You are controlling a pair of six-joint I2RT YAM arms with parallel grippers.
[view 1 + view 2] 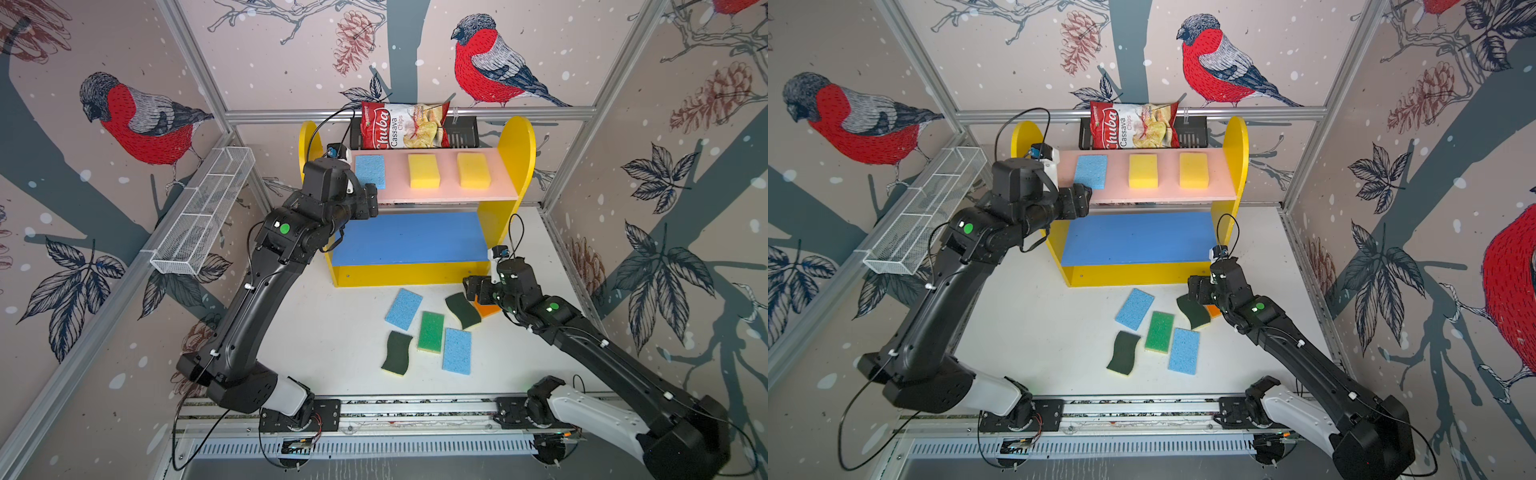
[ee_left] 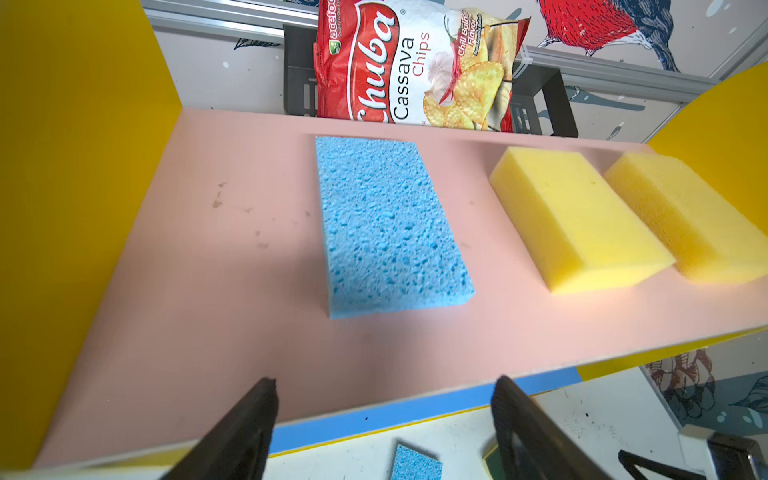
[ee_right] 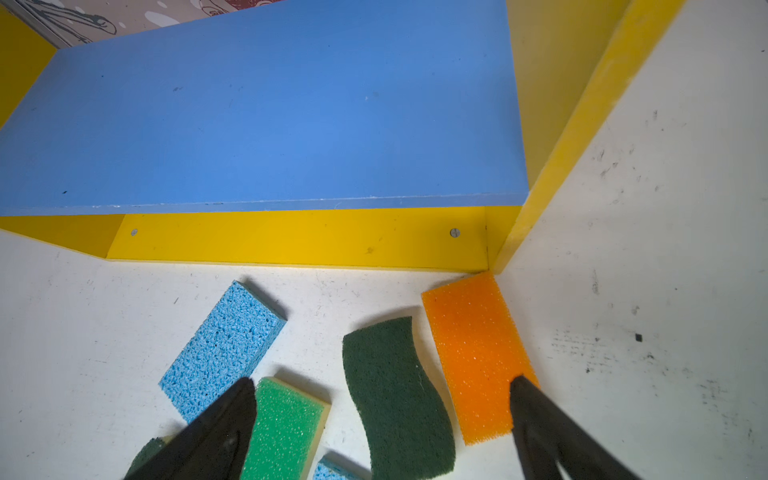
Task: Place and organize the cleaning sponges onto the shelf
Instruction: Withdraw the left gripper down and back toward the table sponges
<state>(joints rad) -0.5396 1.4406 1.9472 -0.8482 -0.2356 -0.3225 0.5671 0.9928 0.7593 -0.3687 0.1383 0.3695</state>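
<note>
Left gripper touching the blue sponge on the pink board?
Apart. The left wrist view shows the left gripper open, with bare pink board between its fingertips and the blue sponge.

3 sponges in a row on shelf top board, chips bag behind in rack. Other 6 sponges scattered on table in front, twd right.

Black arms with white base links (green dots), looping cables.
</note>
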